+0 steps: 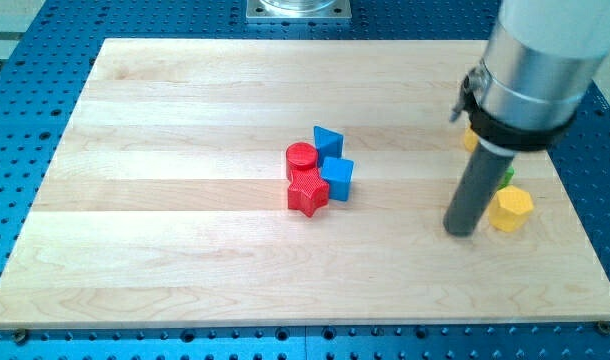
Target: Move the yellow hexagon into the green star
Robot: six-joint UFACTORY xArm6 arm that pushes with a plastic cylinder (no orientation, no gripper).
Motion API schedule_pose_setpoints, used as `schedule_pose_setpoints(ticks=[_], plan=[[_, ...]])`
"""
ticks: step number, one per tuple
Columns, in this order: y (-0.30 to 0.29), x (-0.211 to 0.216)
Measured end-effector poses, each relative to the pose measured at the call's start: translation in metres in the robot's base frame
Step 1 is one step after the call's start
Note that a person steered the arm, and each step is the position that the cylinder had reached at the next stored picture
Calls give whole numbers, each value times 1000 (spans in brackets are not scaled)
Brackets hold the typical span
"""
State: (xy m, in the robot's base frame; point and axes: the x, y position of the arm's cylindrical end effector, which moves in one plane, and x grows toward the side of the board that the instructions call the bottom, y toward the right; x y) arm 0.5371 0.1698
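Note:
The yellow hexagon (511,209) lies near the board's right edge, low in the view. A small piece of a green block (507,176), the green star, shows just above it, mostly hidden behind the rod. My tip (461,231) rests on the board just to the left of the yellow hexagon, very close to it; whether they touch cannot be told. A bit of another yellow block (469,139) peeks out from behind the arm, higher up.
A cluster sits at the board's centre: a red cylinder (301,157), a red star (307,192), a blue block (328,141) and a blue cube (337,177). The wooden board (165,180) lies on a blue perforated table.

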Motion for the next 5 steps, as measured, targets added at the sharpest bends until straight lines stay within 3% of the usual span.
schedule_pose_setpoints(ticks=[1, 2, 5], plan=[[15, 19], [58, 4], [73, -8]])
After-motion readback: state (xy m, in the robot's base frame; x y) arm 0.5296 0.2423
